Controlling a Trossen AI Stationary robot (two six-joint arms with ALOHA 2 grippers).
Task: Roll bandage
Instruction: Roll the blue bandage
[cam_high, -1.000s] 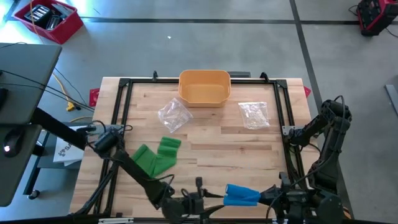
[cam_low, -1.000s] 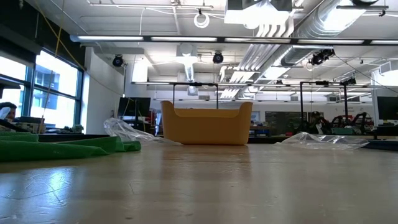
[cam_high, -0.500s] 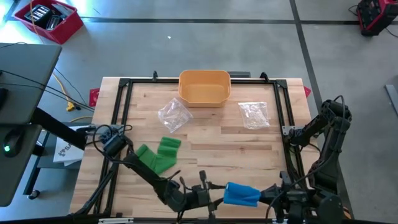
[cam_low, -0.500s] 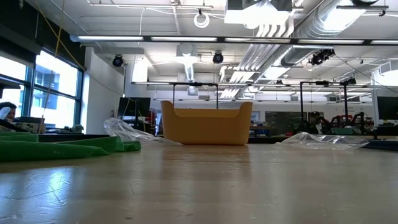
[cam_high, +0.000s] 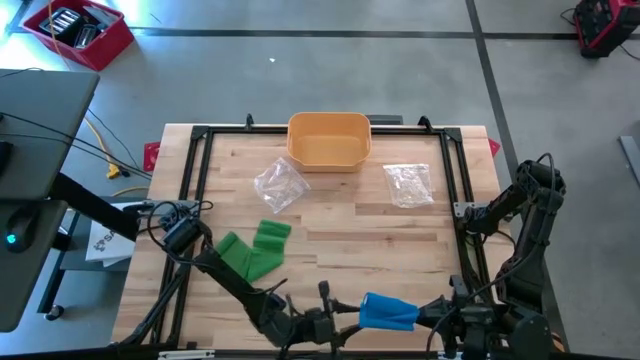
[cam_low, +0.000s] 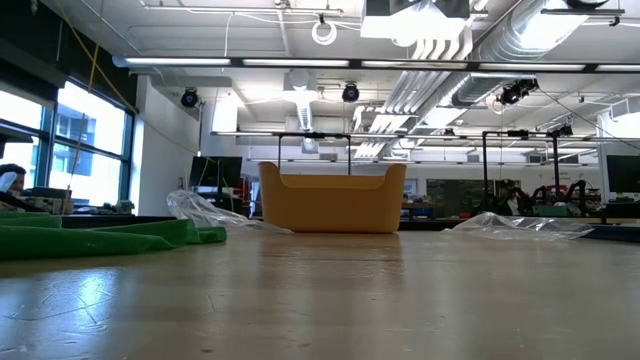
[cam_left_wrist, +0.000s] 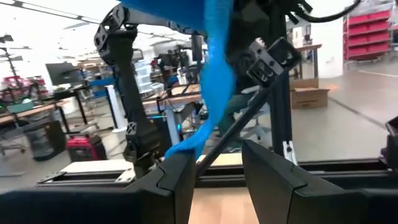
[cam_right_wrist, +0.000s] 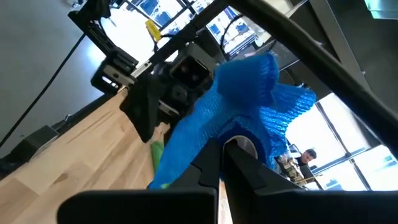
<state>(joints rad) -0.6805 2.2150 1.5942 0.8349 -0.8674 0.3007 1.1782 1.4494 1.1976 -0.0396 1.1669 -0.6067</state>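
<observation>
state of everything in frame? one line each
blue bandage: held off the table at the near edge, partly bunched, tail hanging loose
right gripper: shut on blue bandage
left gripper: open, at the bandage's loose end, not gripping it
green bandage: unrolled, lying crumpled on the table
bin: upright, empty
left bag: crumpled, flat on the table
right bag: crumpled, flat on the table

Open wood across the table (cam_high: 380, 255) middle and right, blocked at the back by tub (cam_high: 329, 140) and two plastic bags (cam_high: 279, 184) (cam_high: 408, 184), green cloth (cam_high: 254, 250) left (black frame rails (cam_high: 196, 190) along edges).
</observation>
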